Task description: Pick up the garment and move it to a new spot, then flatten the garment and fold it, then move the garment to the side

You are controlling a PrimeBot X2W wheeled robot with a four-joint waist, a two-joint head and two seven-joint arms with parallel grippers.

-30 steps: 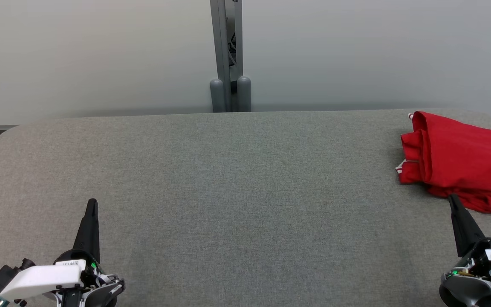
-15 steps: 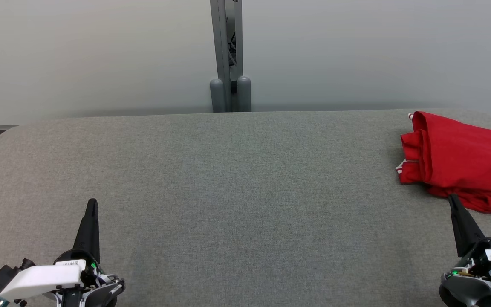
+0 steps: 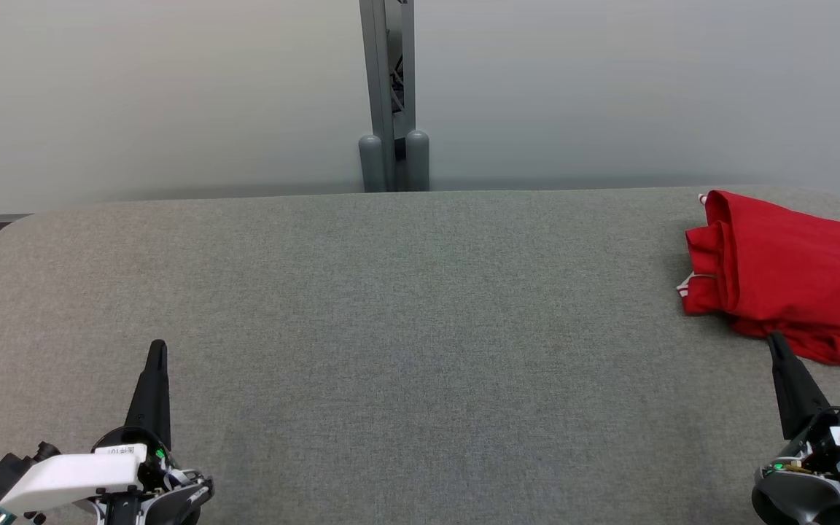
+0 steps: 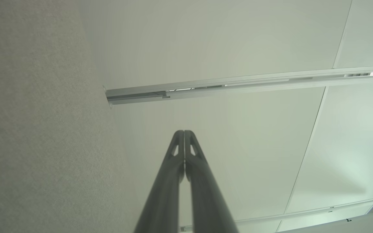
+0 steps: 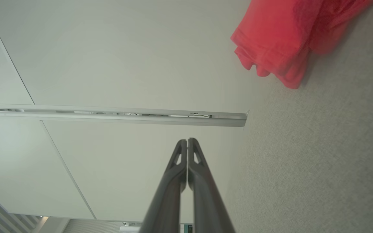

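A red garment (image 3: 792,281) lies bunched and loosely folded at the far right of the grey table (image 3: 405,306), partly cut off by the head view's right edge. It also appears at the top right of the right wrist view as the red garment (image 5: 283,35). My right gripper (image 3: 776,340) is shut and empty, its tip just in front of the garment's near hem. In its own wrist view the right gripper (image 5: 186,141) has both fingers pressed together. My left gripper (image 3: 158,345) is shut and empty at the lower left, far from the garment; the left gripper (image 4: 184,132) shows its fingers touching.
A grey metal post (image 3: 391,95) with two rounded feet stands behind the table's far edge against a pale wall. The table's corners are rounded. A white rail (image 5: 115,116) crosses the wall.
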